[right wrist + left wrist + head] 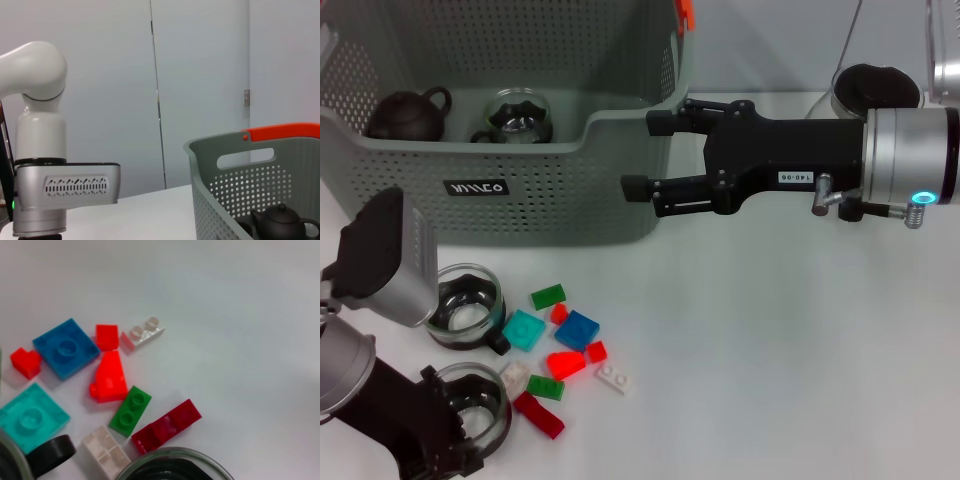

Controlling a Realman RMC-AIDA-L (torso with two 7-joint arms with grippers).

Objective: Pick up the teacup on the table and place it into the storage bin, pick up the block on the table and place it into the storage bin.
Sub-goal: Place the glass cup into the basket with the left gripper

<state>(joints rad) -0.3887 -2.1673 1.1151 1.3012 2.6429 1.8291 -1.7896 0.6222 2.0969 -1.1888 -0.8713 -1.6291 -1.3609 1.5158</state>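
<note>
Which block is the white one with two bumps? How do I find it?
Start at the big grey-green storage bin, then look down to the pile of blocks on the white table in front of it. The white block lies at the pile's edge, on the robot's right. It is the only small white piece showing two round studs on top.
</note>
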